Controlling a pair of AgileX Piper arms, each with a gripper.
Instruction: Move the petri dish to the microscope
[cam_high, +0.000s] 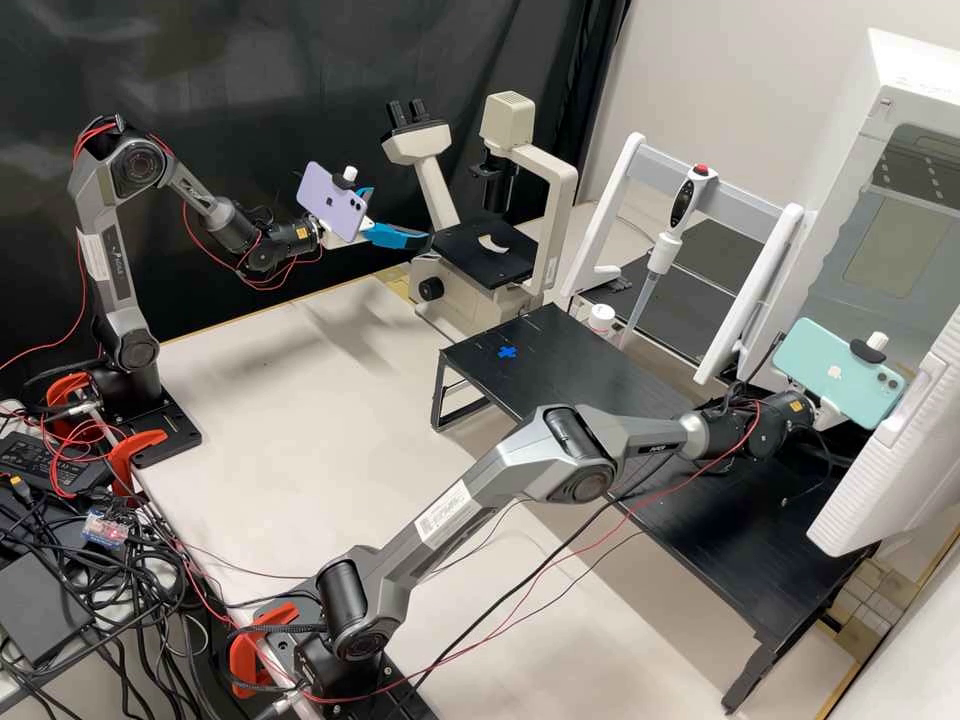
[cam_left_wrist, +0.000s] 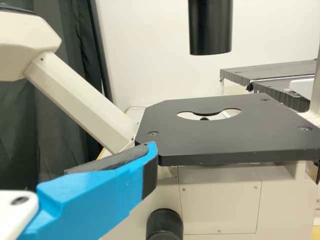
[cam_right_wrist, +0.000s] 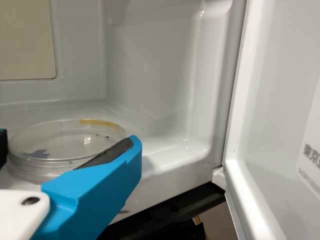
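The left claw (cam_high: 401, 215), far left, is wide. The right claw (cam_right_wrist: 68, 144) is wide around the petri dish (cam_right_wrist: 62, 152) in the white box (cam_right_wrist: 155, 65) at right. A crooked squeeze might tip the dish; turning too soon might bump the door (cam_right_wrist: 275, 110).

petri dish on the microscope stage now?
No, the right wrist view shows the petri dish inside the white-walled chamber.
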